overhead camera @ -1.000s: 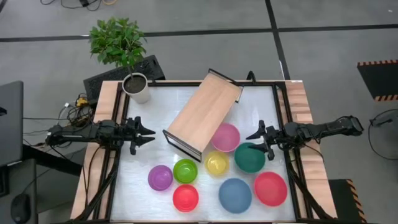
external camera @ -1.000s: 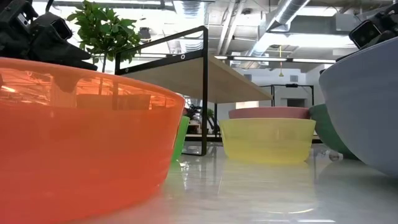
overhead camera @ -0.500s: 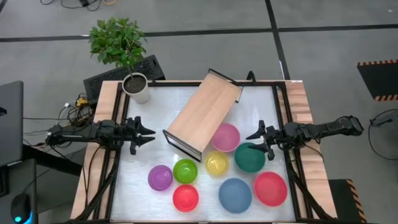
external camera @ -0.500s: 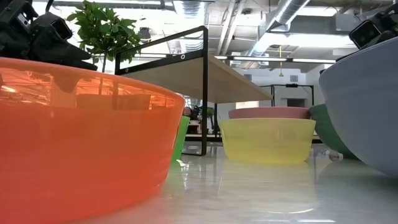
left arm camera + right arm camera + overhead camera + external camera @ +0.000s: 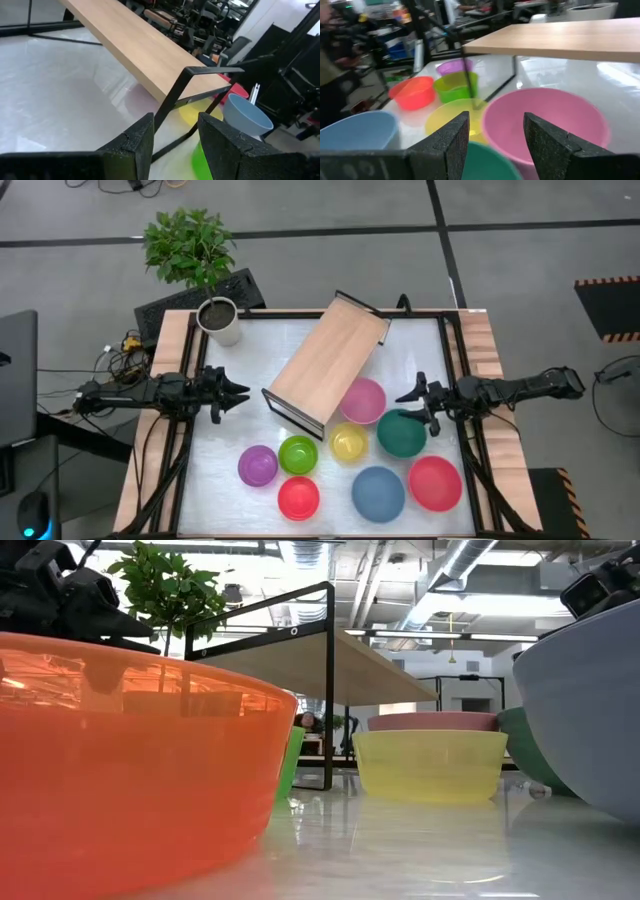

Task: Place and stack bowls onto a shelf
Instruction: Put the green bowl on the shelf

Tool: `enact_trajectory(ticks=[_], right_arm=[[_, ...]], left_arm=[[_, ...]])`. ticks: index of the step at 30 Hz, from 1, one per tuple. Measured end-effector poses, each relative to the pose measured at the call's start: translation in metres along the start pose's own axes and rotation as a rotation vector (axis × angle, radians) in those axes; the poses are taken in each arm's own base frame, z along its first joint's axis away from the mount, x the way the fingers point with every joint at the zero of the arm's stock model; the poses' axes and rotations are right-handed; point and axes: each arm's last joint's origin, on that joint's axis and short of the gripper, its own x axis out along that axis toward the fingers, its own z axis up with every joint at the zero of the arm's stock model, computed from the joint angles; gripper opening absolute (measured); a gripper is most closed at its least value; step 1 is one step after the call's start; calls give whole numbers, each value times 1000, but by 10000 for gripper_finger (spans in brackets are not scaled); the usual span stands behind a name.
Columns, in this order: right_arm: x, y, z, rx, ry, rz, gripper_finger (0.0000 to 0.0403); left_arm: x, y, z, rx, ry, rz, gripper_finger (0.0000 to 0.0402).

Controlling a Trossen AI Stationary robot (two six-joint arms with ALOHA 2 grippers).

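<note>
The shelf point(image 5: 329, 358) slants across the table's point(image 5: 420, 340) middle, its top bare. Bowls crowd the near edge and right side; the left side lies open beyond the white pot point(image 5: 219, 321).

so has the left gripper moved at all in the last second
Yes, slightly. In the high view the left gripper has turned a little, almost on the spot. Its fingers are open and empty. The right gripper waits by the teal bowl.

Lab: exposed ceiling ducts point(image 5: 470, 560), floor cables point(image 5: 120, 188)
</note>
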Motion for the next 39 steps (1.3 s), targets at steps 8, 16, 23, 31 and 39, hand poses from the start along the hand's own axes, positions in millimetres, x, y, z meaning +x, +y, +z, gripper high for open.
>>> enact_trajectory(ticks=[8,16,23,31,39], right_arm=[[0,-3,2,5,-18,-31,212],[0,-5,3,-69,-32,-92,212],[0,-6,3,-57,-33,-94,212],[-2,-2,21,492,-171,-22,212],[-9,2,45,863,-373,145,212]], left_arm=[[0,-4,7,-252,-75,-54,140],[-6,-12,30,-512,-329,-151,140],[-12,-17,44,-542,-485,-215,140],[-19,-25,61,-501,-650,-298,140],[-17,-41,94,-488,-695,-232,140]])
